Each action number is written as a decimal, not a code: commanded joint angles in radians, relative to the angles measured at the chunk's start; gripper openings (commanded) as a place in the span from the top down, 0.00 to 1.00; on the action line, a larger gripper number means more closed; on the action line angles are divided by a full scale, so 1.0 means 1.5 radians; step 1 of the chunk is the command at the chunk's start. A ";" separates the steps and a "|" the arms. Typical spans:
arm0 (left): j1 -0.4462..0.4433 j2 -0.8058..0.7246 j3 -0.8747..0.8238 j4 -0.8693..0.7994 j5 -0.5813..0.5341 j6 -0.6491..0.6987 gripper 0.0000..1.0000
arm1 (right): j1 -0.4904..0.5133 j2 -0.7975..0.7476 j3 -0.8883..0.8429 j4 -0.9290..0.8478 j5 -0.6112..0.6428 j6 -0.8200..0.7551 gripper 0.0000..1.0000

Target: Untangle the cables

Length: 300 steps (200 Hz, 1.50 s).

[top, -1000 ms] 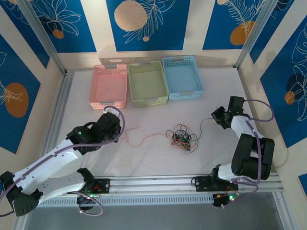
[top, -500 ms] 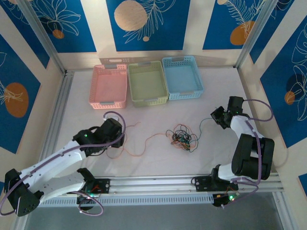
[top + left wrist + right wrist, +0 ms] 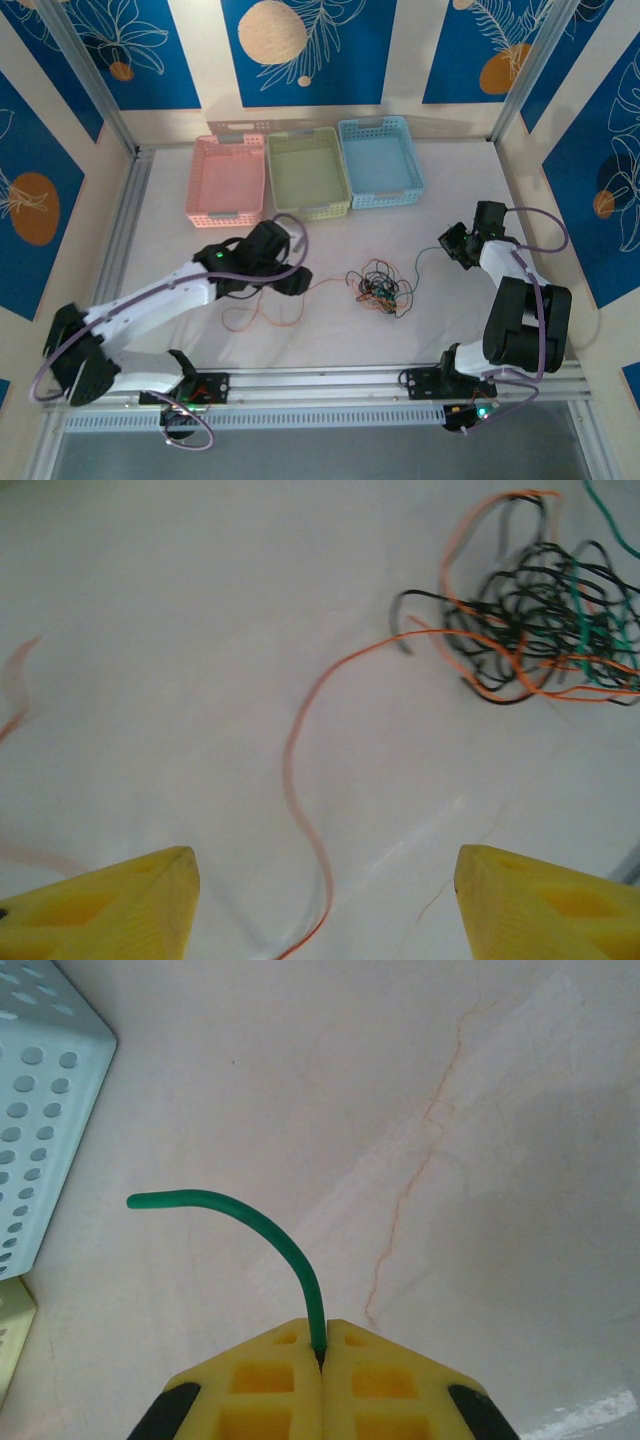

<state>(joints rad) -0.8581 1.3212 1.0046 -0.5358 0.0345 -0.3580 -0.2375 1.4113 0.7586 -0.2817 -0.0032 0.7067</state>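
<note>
The cables are a knotted clump [image 3: 378,285] of black, red and green wires in the middle of the table, also at the upper right of the left wrist view [image 3: 540,630]. A loose red wire [image 3: 322,286] trails left from the clump. My left gripper [image 3: 290,280] hovers left of the clump, open, and the red wire [image 3: 295,780] runs on the table between its yellow fingertips [image 3: 140,900] without touching them. My right gripper [image 3: 452,245], right of the clump, is shut on a green cable [image 3: 290,1250] whose free end curls out past the pads.
Three baskets stand in a row at the back: pink [image 3: 226,213], green [image 3: 312,211] and blue [image 3: 385,197]. The blue basket's perforated wall [image 3: 40,1110] sits left of the right gripper. Metal rails run along the near and left edges.
The left arm has swung right toward the clump and its jaws have opened. The red wire now lies loose on the table. The right arm has stayed still.
</note>
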 commanded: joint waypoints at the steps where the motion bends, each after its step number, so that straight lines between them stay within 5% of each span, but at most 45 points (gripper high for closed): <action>1: -0.009 0.068 0.038 0.110 0.122 0.091 0.31 | 0.003 0.009 -0.005 0.004 -0.013 -0.009 1.00; 26: -0.015 0.166 0.096 0.130 0.142 0.153 0.30 | 0.004 0.013 -0.008 0.011 -0.016 -0.009 1.00; 45: -0.012 0.254 0.190 0.068 0.144 0.116 0.32 | 0.003 0.017 -0.008 0.011 -0.016 -0.010 1.00; 63: -0.019 0.307 0.217 0.091 0.186 0.006 0.37 | 0.003 0.017 -0.010 0.014 -0.015 -0.009 1.00; 87: -0.029 0.324 0.130 0.263 0.227 -0.221 0.36 | 0.002 0.019 -0.013 0.019 -0.016 -0.006 1.00; 104: -0.041 0.327 0.065 0.400 0.213 -0.346 0.37 | 0.002 0.021 -0.014 0.023 -0.018 -0.006 1.00; 120: -0.056 0.347 0.067 0.416 0.191 -0.397 0.37 | 0.004 0.025 -0.013 0.026 -0.020 -0.005 1.00; 214: -0.072 0.389 0.011 0.507 0.162 -0.488 0.50 | 0.001 0.043 -0.011 0.033 -0.023 -0.004 1.00; 241: -0.072 0.376 0.008 0.490 0.137 -0.474 0.71 | 0.001 0.043 -0.011 0.031 -0.019 -0.006 1.00; 278: -0.070 0.365 0.003 0.475 0.117 -0.462 0.72 | -0.002 0.053 -0.010 0.031 -0.018 -0.005 1.00; 300: -0.069 0.349 0.000 0.449 0.083 -0.440 0.87 | -0.002 0.050 -0.010 0.031 -0.017 -0.007 1.00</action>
<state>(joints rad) -0.9607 1.8973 1.0195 0.1925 0.2298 -1.0580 -0.2379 1.4803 0.7502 -0.2363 -0.0147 0.7071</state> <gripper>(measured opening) 0.214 0.051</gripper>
